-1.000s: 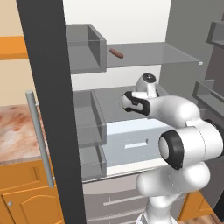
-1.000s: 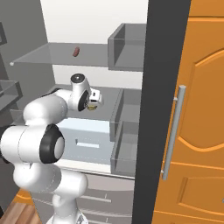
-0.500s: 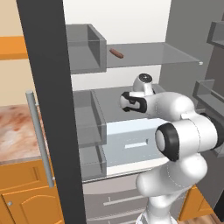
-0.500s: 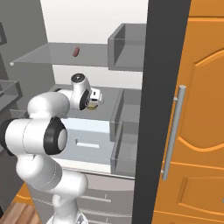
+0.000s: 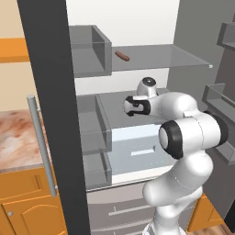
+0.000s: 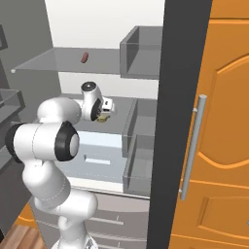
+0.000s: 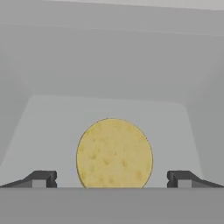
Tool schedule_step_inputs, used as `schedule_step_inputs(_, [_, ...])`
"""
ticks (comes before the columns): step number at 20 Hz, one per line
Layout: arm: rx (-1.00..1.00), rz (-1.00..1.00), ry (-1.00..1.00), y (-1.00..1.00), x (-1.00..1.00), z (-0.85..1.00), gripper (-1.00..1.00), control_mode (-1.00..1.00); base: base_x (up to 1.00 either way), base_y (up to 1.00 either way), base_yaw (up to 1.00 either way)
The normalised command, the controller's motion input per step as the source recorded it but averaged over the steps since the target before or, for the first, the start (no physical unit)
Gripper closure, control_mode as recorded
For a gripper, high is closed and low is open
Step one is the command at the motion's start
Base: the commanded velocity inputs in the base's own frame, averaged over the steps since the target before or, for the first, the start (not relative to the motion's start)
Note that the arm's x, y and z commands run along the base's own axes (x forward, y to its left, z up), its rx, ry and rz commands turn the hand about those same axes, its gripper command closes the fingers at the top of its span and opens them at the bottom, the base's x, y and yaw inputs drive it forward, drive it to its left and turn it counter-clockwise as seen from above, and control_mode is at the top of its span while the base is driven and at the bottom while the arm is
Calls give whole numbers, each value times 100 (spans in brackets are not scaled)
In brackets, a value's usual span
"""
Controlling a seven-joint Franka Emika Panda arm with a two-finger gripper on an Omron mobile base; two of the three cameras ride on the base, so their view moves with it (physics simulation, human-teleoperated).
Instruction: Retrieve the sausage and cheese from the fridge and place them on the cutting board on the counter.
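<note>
The fridge (image 5: 50, 92) stands open. On its glass upper shelf lies the reddish-brown sausage (image 5: 122, 56) (image 6: 84, 57). The pale-yellow cheese (image 7: 114, 154) (image 6: 101, 117) sits on the grey middle shelf. My gripper (image 7: 111, 179) (image 5: 130, 106) (image 6: 108, 108) reaches in at that shelf and is open. In the hand view the cheese stands just ahead, centred between the two fingertips (image 7: 41, 178), which are wide apart and do not touch it. The counter (image 5: 13, 137) shows at the left in the left base view. The cutting board is out of view.
Grey door bins (image 5: 92, 50) (image 6: 141, 51) flank the shelves. A pale crisper drawer (image 5: 137, 149) sits under the middle shelf, with grey lower drawers (image 5: 119, 209) below. The black door edge (image 6: 180, 97) and an orange cabinet door with a bar handle (image 6: 192, 146) close off the right.
The hand has pushed a little deeper over the middle shelf toward the cheese, and the elbow has swung up and away from the cameras. The jaws have stayed open.
</note>
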Motion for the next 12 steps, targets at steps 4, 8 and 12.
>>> schedule_step_inputs(4, [0,0,5,0,15,-1,-100,-100,0,0,0])
schedule_step_inputs(8, [0,0,7,0,0,-14,-100,-100,0,0,0])
schedule_step_inputs(12, [0,0,6,0,0,-19,-100,-100,0,0,0])
